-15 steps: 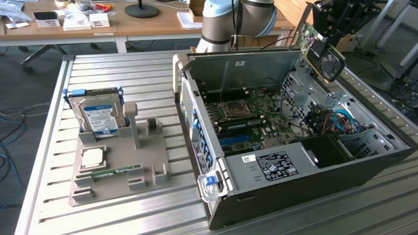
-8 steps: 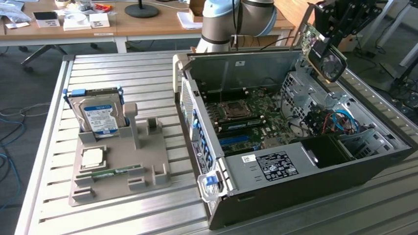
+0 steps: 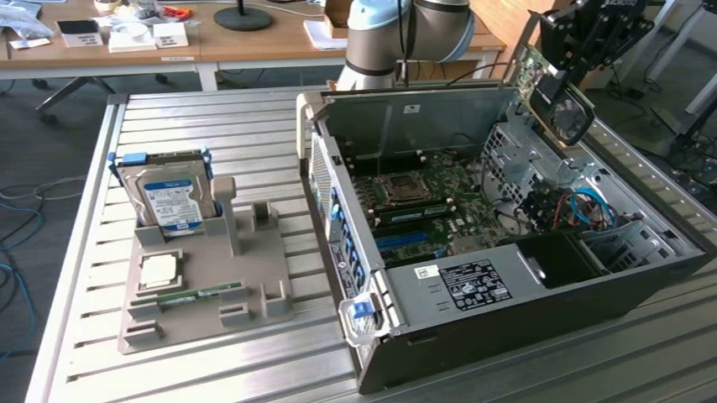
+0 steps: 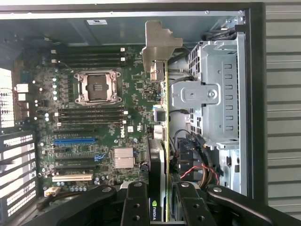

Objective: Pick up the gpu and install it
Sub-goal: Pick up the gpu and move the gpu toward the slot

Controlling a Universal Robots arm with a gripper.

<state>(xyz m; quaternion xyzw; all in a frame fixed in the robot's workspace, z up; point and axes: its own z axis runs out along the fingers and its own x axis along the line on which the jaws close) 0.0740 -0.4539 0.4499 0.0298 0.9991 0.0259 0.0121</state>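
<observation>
My gripper (image 3: 583,38) hangs above the open computer case (image 3: 493,336), at its far side on the exterior view's right, and is shut on the gpu (image 3: 557,99). The card hangs below the fingers with its black fan face showing. In the wrist view the gpu (image 4: 161,136) is edge-on between my two black fingers (image 4: 135,207), its silver bracket (image 4: 159,44) pointing away from the camera. My gripper (image 4: 162,209) holds it over the motherboard (image 4: 108,94), beside the grey drive cage (image 4: 214,99). The card is clear of the board.
The case lies open on a slatted metal table (image 3: 224,126). A blue slot (image 4: 75,140) and the CPU socket (image 4: 98,86) show on the board. On the exterior view's left, a grey holder (image 3: 201,311) carries a hard drive (image 3: 170,200), a processor (image 3: 158,269) and a memory stick (image 3: 193,295).
</observation>
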